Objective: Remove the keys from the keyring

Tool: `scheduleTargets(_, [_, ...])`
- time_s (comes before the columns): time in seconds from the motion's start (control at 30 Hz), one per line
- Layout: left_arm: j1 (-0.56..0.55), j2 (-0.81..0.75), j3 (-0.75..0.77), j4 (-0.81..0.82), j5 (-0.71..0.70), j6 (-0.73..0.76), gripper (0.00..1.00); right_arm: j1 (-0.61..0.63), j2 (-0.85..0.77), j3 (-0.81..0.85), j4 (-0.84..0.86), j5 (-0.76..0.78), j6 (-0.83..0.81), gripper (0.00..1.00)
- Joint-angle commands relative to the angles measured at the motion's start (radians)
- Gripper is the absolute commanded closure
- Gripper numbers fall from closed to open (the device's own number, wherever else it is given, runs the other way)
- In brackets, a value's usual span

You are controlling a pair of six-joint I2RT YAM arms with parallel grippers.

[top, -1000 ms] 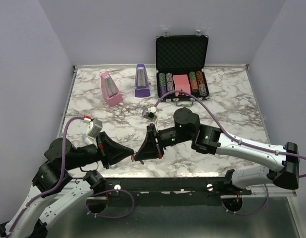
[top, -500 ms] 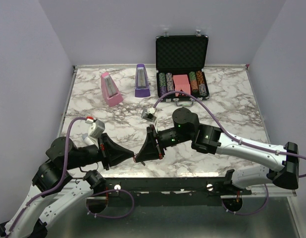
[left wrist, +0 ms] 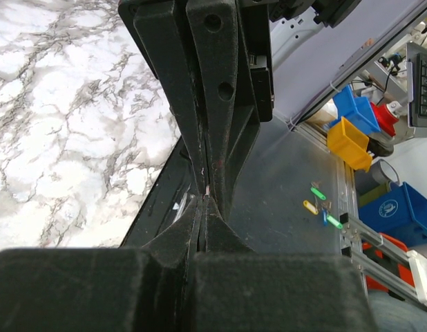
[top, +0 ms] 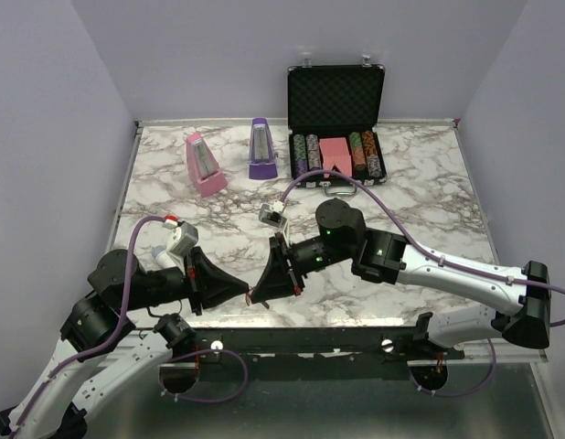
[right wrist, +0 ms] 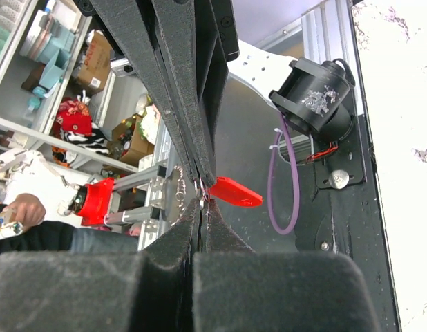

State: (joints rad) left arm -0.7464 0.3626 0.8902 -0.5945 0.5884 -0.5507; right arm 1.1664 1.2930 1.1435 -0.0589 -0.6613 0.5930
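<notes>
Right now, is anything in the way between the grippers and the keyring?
No, nothing visible. The left gripper and right gripper are both shut and meet tip to tip, right at the keyring. Its red tag sticks out beside the tips, with nothing in between.

pink metronome [top: 204, 165] | purple metronome [top: 261, 148] | chip case [top: 335, 123] (lid up) | marble table [top: 420, 201]

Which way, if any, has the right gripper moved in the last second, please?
Yes, slightly: the right gripper has drifted down. Its wrist camera is still on the near side of the purple metronome.
</notes>
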Motion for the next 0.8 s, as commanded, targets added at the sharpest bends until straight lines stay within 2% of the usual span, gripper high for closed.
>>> scheduleTargets(0.0, [-0.002, 0.032, 0.006, -0.08, 0.077, 0.028, 1.0, 0.007, 0.012, 0.044, 0.039, -0.006, -0.002, 0.99])
scheduleTargets(0.4, [-0.002, 0.058, 0.023, -0.206, 0.097, 0.11, 1.0, 0.01, 0.034, 0.059, 0.011, -0.044, 0.002, 0.99])
scheduleTargets(0.77, [-0.002, 0.07, 0.006, -0.223, 0.117, 0.132, 1.0, 0.016, 0.06, 0.082, -0.022, -0.057, -0.009, 0.99])
